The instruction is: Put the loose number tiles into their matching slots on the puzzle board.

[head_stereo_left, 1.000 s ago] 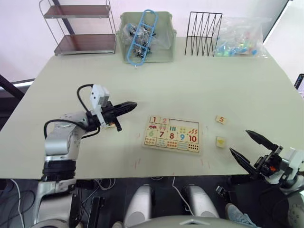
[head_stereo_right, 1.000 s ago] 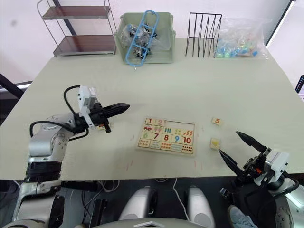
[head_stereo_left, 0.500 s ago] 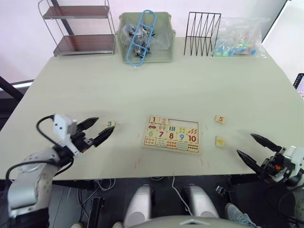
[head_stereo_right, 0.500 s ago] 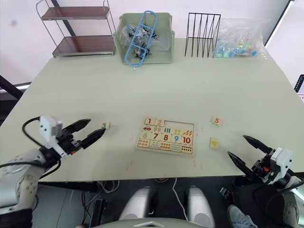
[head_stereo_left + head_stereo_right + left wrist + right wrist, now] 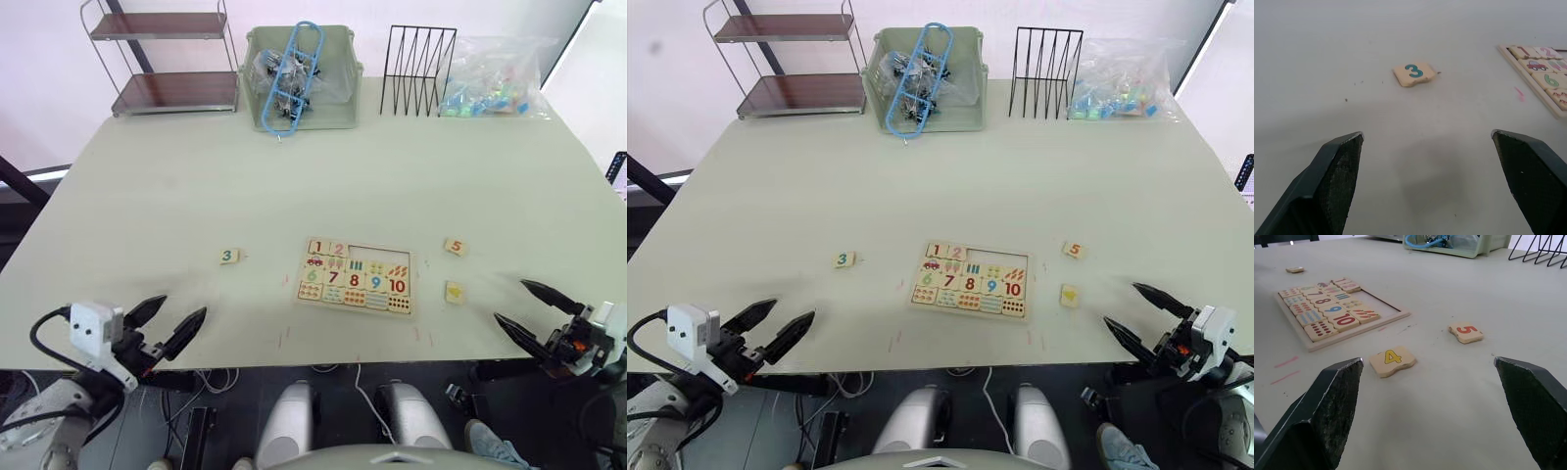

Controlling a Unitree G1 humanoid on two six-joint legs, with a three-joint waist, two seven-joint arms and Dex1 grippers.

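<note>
Both arms hang at the near edge of the table (image 5: pixel 411 147), each end effector with its two black fingers spread wide and nothing between them. The left end effector (image 5: pixel 167 323) has the green 3 tile (image 5: pixel 229 257) lying flat ahead of it, a little toward the puzzle board (image 5: pixel 355 276), well apart from the fingertips. The right end effector (image 5: pixel 534 311) has the yellow 4 tile (image 5: pixel 455 292) just ahead and toward the board, with the orange 5 tile (image 5: pixel 454 246) further out beyond it. On the board the 1 and 2 already sit at the left end of the top row, and the open slots (image 5: pixel 999 257) for 3, 4 and 5 lie to the right of them. The step in hand looks like a fresh reach for a loose tile. To do it well, bring the fingers down over the tile's two opposite edges, since it lies thin and flat and could slide across the table if nudged from one side; lift it level, carry it over its own recess, and square it with the row before lowering
</note>
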